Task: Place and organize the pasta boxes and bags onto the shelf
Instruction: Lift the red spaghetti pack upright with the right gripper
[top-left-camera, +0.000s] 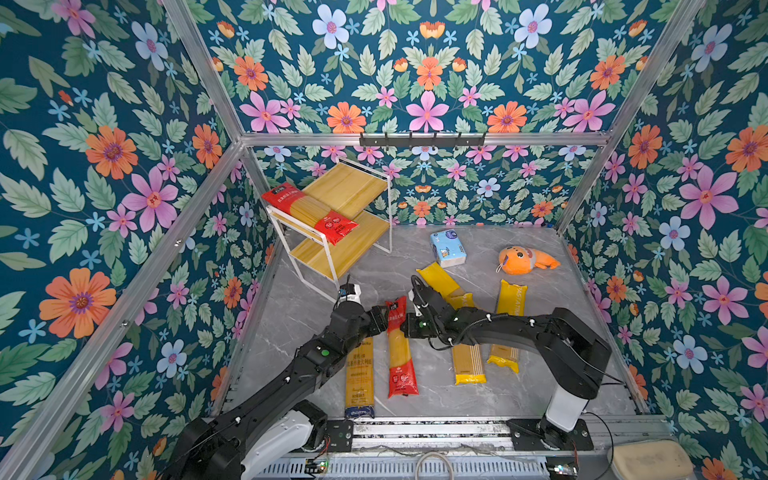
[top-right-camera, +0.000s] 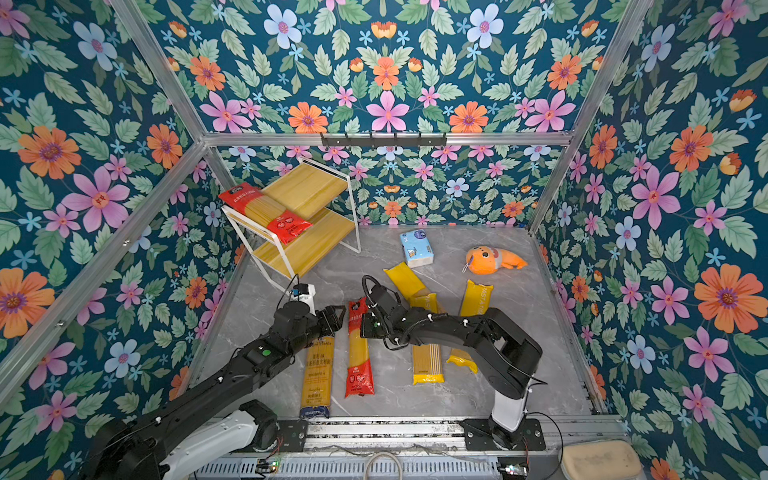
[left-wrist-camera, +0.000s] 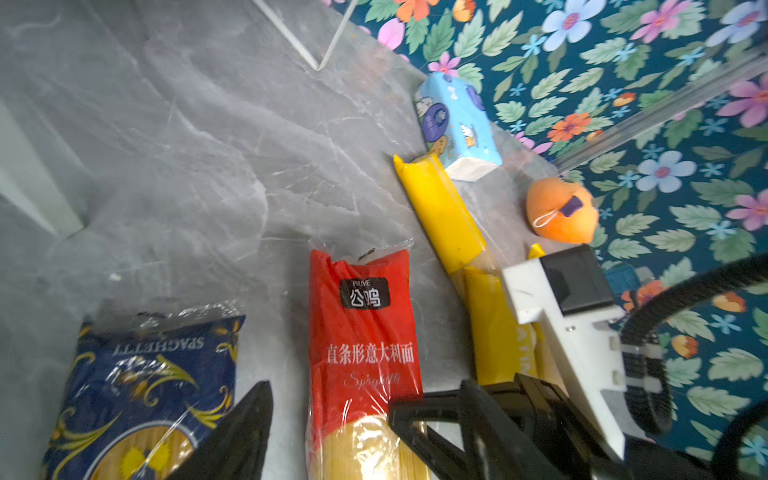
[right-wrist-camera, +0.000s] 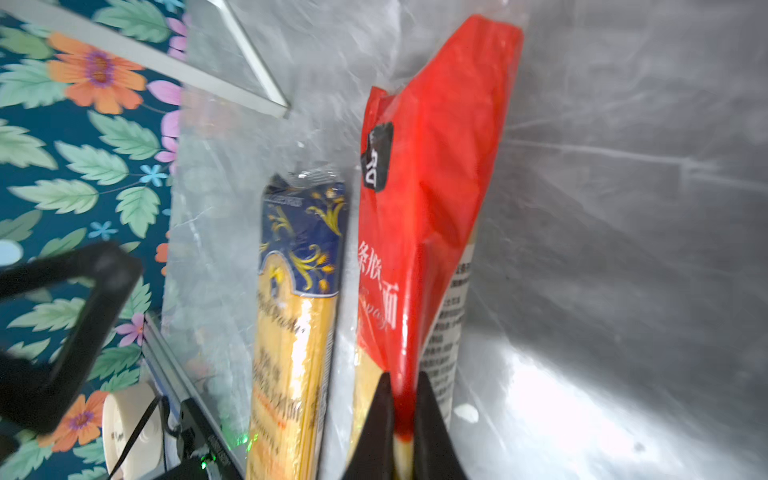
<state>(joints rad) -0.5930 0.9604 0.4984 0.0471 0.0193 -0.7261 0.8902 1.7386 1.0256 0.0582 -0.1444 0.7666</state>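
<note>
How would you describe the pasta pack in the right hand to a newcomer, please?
On the grey table, look near the front edge. The second pack from the left, beside the blue-and-gold pack, is the red pack, pinched by the right hand. It is the table's only red one.

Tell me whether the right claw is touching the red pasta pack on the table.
Touching. The right wrist view shows the right claw shut on the red pasta pack, red film pinched inside it.

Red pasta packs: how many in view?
2. One red pack lies on the upper board of the shelf; the second red pack is on the table, pinched by the right hand.
</note>
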